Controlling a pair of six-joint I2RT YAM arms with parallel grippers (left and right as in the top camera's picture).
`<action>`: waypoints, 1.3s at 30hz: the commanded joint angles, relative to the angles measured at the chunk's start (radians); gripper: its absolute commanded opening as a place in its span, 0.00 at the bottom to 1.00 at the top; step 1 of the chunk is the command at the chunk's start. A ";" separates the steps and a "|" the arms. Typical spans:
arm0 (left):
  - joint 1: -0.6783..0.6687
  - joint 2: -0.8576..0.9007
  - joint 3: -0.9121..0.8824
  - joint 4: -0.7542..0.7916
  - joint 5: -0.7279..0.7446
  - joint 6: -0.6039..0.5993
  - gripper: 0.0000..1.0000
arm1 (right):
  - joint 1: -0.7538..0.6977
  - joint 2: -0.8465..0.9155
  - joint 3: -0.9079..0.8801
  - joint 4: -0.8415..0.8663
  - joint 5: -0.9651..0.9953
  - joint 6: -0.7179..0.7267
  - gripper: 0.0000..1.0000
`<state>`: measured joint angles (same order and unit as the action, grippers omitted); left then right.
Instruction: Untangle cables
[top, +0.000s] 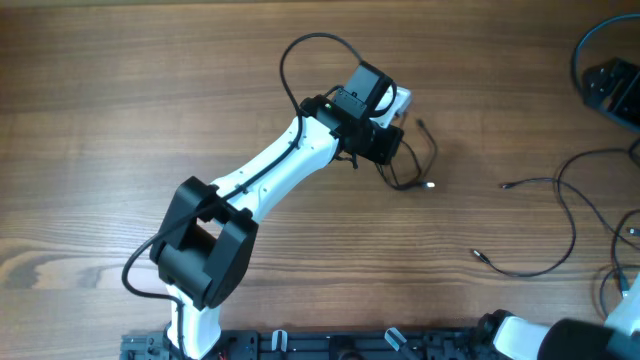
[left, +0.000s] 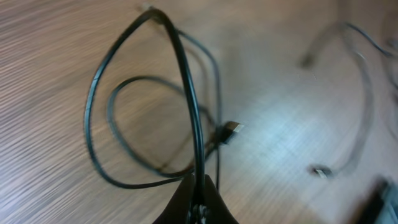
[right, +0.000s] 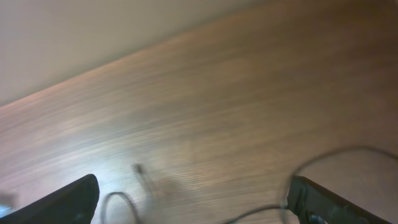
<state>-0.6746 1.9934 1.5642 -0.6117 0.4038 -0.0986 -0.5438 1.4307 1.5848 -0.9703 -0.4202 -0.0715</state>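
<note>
Wood table; thin black cable, 2 loops, pinched in left gripper; right gripper spread.

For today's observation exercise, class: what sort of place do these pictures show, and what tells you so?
Probably a robotics lab or test bench: a white-and-black jointed robot arm reaches over a wood-grain tabletop, and thin black wires with small plugs lie scattered across it.
</note>
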 joint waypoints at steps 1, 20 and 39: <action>-0.003 -0.114 0.005 -0.005 0.172 0.267 0.04 | 0.000 -0.034 0.006 -0.045 -0.240 -0.161 1.00; -0.002 -0.468 0.005 0.201 0.138 0.518 0.04 | 0.119 -0.034 0.005 -0.280 -0.805 -0.602 1.00; -0.009 -0.507 0.005 0.200 0.378 0.517 0.04 | 0.311 -0.034 0.005 -0.182 -0.843 -0.790 0.83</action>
<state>-0.6746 1.5162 1.5642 -0.4072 0.6693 0.4065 -0.2379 1.4017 1.5848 -1.1778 -1.2167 -0.8375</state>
